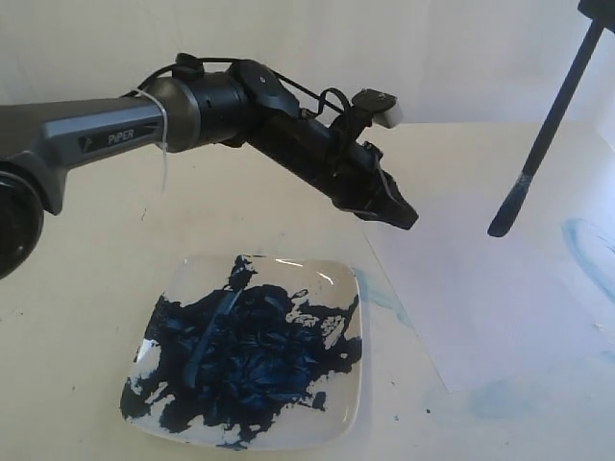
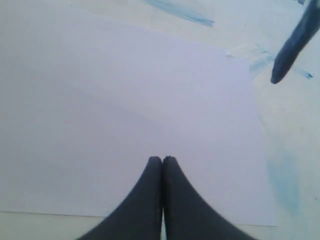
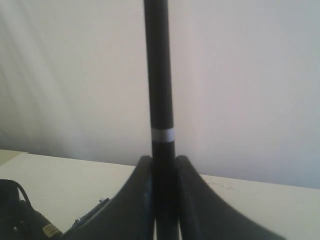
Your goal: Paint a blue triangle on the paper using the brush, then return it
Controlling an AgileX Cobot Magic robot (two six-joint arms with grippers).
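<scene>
Right pincer (image 3: pixel 162 159) is clamped on the brush (image 1: pixel 548 134) handle. The brush hangs tilted, blue-stained tip pointing down at the paper (image 1: pixel 480 298); can't tell if the tip actually touches it. Left pincer (image 1: pixel 402 215) has its jaws pressed together with nothing in them, hovering above the paper's edge. The paper looks plain white. A plate (image 1: pixel 317 274) smeared with dark blue paint sits just beside the paper on the surface (image 1: pixel 77 288), and there are pale blue smudges (image 1: pixel 586 254) around the paper too.
</scene>
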